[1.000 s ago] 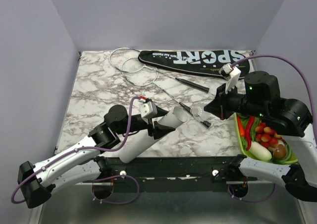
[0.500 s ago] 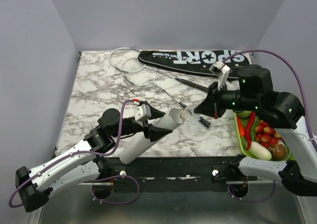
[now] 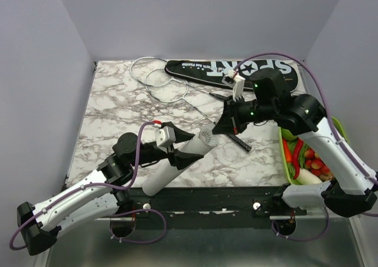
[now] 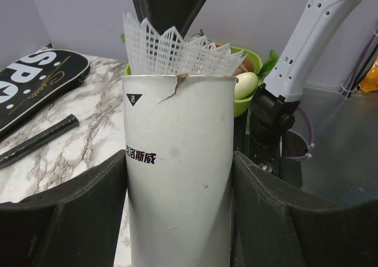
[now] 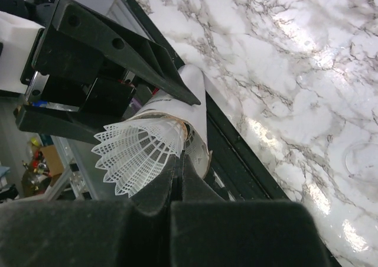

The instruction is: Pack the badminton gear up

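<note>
between the left gripper (image 3: pixel 185 150), whose fingers were clamped on its sides, the white tube (image 4: pixel 177 178) stood with a shuttlecock (image 5: pixel 139 155) at its mouth, pinched in the right gripper (image 3: pixel 220 127). beyond both grippers, the two rackets (image 3: pixel 167 84) lay outside the black bag (image 3: pixel 201 71), so most of the packing seemed left to do.

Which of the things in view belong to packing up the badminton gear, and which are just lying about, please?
Part of the job:
- rackets, two of them
- black SPORT bag
- shuttlecock
- white tube it sticks out of

Just lying about:
- green bowl of vegetables
</note>
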